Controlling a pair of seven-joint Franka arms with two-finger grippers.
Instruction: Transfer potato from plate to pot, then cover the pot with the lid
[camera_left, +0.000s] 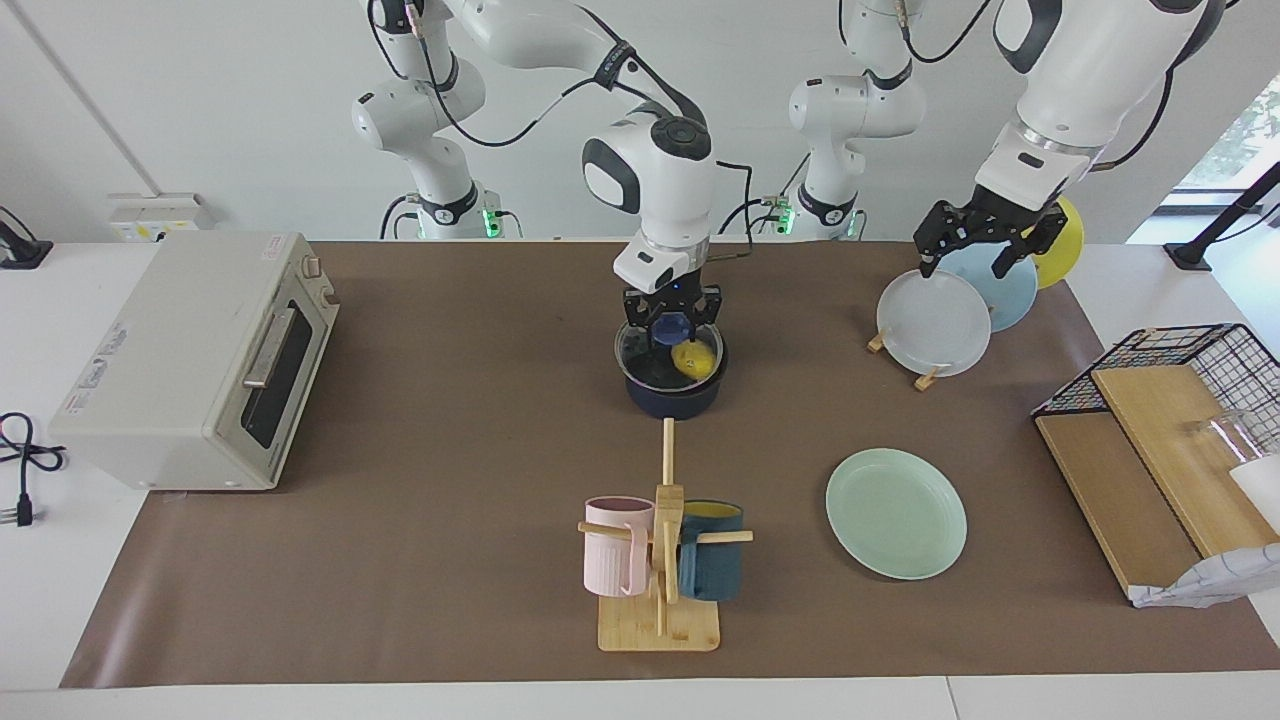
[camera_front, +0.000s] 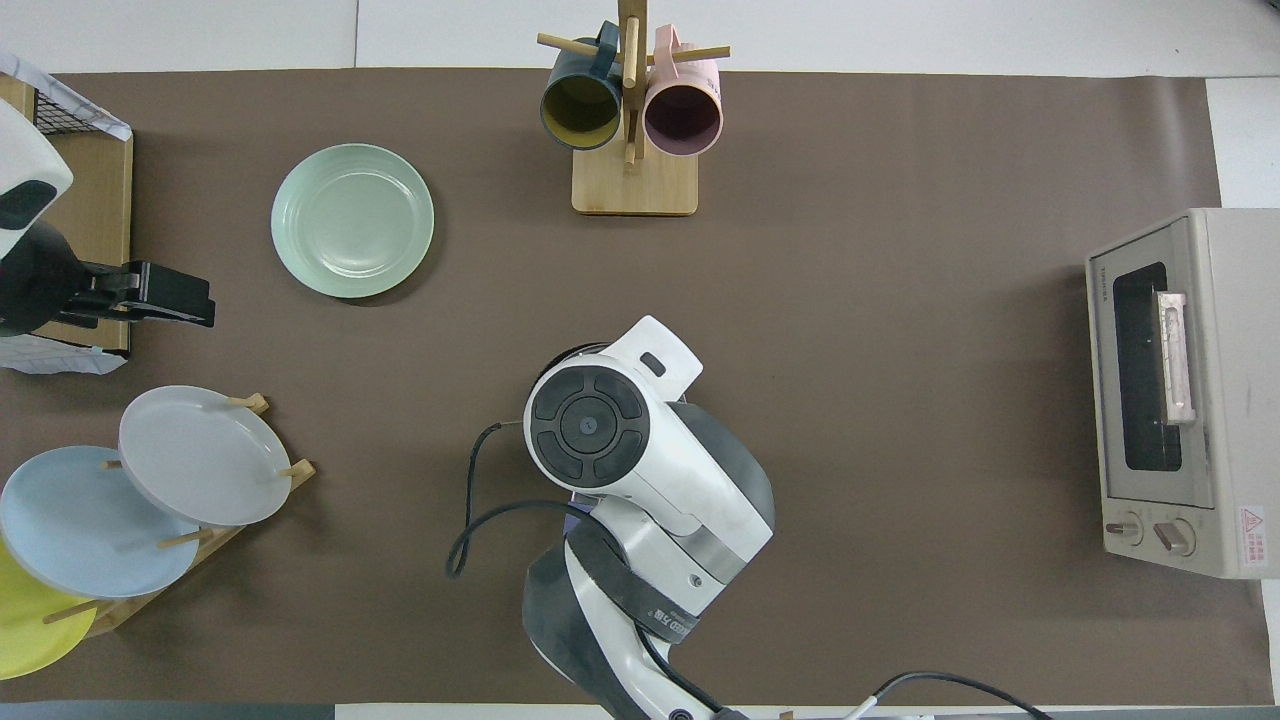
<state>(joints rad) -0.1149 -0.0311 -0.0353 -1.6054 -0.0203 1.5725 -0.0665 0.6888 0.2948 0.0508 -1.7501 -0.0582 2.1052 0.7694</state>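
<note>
The dark navy pot (camera_left: 675, 398) stands mid-table. The yellow potato (camera_left: 694, 359) lies inside it and shows through the clear glass lid (camera_left: 640, 358), which lies over the pot's mouth. My right gripper (camera_left: 672, 322) reaches straight down and is shut on the lid's blue knob (camera_left: 672, 327). In the overhead view the right arm hides the pot, lid and potato. The mint-green plate (camera_left: 895, 512) (camera_front: 352, 220) lies bare, farther from the robots toward the left arm's end. My left gripper (camera_left: 985, 245) (camera_front: 200, 300) is open and empty, up near the upright plates.
A toaster oven (camera_left: 190, 365) stands at the right arm's end. A mug tree (camera_left: 662, 545) with a pink and a dark-blue mug stands farther out than the pot. Upright plates (camera_left: 935, 322) sit in a rack and a wire basket (camera_left: 1190, 370) with boards stands at the left arm's end.
</note>
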